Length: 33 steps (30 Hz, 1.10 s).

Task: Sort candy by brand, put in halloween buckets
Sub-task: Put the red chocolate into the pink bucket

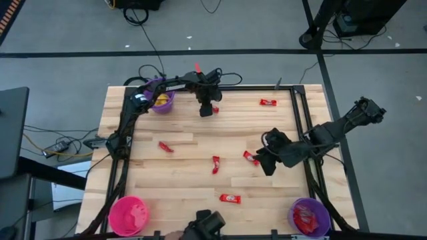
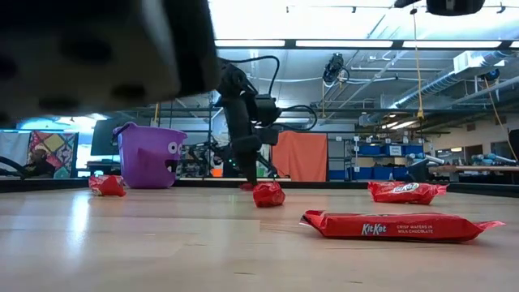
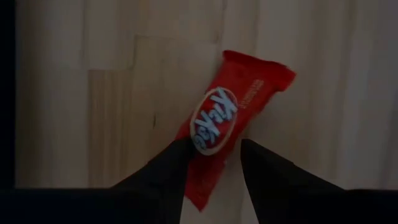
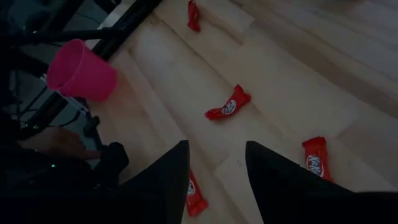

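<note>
My left gripper (image 1: 207,111) points down near the table's far edge, open. Its fingers stand on either side of the near end of a red KitKat bar (image 3: 239,87) that lies flat on the wood. I cannot tell whether they touch it. Beside it stands a purple bucket (image 1: 161,100) with yellow candy inside. My right gripper (image 4: 214,165) hangs open over the table's right middle, above another red bar (image 4: 196,194), holding nothing. More red bars (image 1: 230,198) lie scattered flat on the table.
A pink bucket (image 1: 128,215) stands at the near left corner, and a purple bucket (image 1: 309,217) with red candy at the near right. Red bars lie at the far right (image 1: 268,103), left middle (image 1: 165,147) and centre (image 1: 215,164). Black frame rails (image 1: 300,120) run along the table's sides.
</note>
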{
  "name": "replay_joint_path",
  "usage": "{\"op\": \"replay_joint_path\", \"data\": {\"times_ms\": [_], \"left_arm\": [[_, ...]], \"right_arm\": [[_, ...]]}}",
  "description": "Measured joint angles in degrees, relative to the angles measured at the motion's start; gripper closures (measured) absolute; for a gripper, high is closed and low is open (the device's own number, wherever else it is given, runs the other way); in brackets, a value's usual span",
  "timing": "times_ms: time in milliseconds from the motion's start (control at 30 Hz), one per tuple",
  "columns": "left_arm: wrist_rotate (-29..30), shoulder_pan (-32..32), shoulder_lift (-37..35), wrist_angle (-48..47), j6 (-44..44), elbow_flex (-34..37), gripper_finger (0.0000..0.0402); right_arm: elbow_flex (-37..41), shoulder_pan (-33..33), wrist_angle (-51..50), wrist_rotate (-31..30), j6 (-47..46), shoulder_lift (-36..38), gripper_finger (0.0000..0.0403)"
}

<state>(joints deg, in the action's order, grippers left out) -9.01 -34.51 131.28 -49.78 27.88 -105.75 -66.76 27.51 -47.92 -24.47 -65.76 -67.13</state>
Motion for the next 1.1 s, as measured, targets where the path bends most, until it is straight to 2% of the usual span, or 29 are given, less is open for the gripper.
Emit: {"op": "replay_joint_path", "data": {"times_ms": [100,167,367,533,833,933,1100], "left_arm": [[1.0,-0.2,0.2,0.4,-1.0,0.0,0.0255],[1.5,-0.3,0.2,0.6,-2.1,0.0,0.0275],[0.9,-0.9,0.2,0.2,-3.1,-0.4,0.0385],[0.4,-1.0,0.5,-6.3,-5.5,-3.1,0.0389],[0.1,-0.4,0.3,-29.5,-7.2,-18.3,0.0396],[-0.1,0.8,-2.0,-34.5,-10.3,-21.7,0.0397],[-0.3,3.7,-8.4,-37.2,-16.6,-23.8,0.0398]], "right_arm": [[0.0,-1.5,0.1,0.6,0.0,0.0,0.0235],[0.0,-2.3,0.3,0.6,0.0,0.0,0.0235],[0.0,-4.2,1.6,0.6,0.0,0.0,0.0236],[0.0,-5.3,3.6,0.6,0.8,0.0,0.0236],[0.0,-9.0,4.6,0.5,13.3,0.0,0.0236],[0.0,-11.6,3.8,0.6,18.6,0.0,0.0236],[0.0,-18.0,-1.5,2.6,20.2,0.5,0.0236]]}}
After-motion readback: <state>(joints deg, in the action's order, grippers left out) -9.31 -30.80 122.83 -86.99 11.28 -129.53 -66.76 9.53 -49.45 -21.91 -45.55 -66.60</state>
